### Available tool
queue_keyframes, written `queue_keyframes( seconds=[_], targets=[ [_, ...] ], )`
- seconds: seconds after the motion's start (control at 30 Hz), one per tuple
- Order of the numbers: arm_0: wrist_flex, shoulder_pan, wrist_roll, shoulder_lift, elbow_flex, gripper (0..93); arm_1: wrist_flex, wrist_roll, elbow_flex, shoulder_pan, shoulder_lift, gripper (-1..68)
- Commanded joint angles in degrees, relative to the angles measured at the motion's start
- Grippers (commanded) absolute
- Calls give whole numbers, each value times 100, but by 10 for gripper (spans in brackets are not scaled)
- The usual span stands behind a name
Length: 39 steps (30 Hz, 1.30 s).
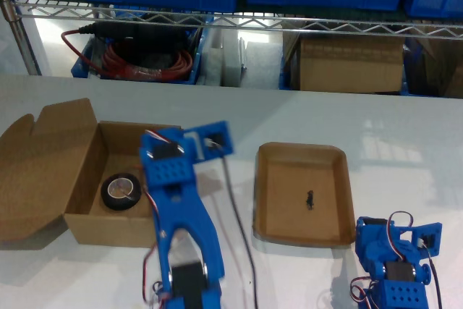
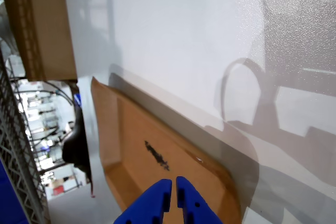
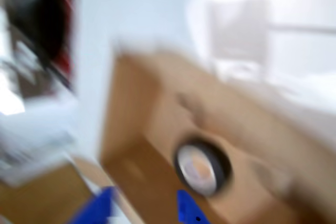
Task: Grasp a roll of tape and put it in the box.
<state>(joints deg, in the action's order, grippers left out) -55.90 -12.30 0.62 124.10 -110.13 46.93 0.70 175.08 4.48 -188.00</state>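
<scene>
While the roll of tape [image 3: 202,169] lies in the box [image 3: 157,129], my second gripper [image 3: 144,208] hangs above, jaws apart, empty

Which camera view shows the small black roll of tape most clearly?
The exterior view: the small black roll of tape lies sharp and flat inside the brown cardboard box. The second wrist view shows it blurred. The first wrist view does not show it.

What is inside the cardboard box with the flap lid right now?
The roll of tape lies flat on the floor of the box. An arm crosses the box's side toward the exterior view's right, so that part of the interior is hidden.
</scene>
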Motion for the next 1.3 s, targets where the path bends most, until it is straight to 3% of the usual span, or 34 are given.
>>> queue_keyframes(
  seconds=[0.0, 0.07, 0.23, 0.6, 1.27],
  targets=[
    [1292, 712, -360, 1608, -1978, 8, -26, -18, 79, 18, -35, 3],
    [1793, 932, -589, 2558, -3313, 0, -26, -18, 79, 18, -35, 3],
    [1811, 976, -1020, 4588, -5678, 0, -26, -18, 79, 18, -35, 3],
    [1046, 1107, -1160, 6609, -6706, 0, -26, -18, 79, 18, -35, 3],
    [1002, 1125, -1081, 6645, -6724, 0, -26, -18, 79, 18, -35, 3]
  ],
)
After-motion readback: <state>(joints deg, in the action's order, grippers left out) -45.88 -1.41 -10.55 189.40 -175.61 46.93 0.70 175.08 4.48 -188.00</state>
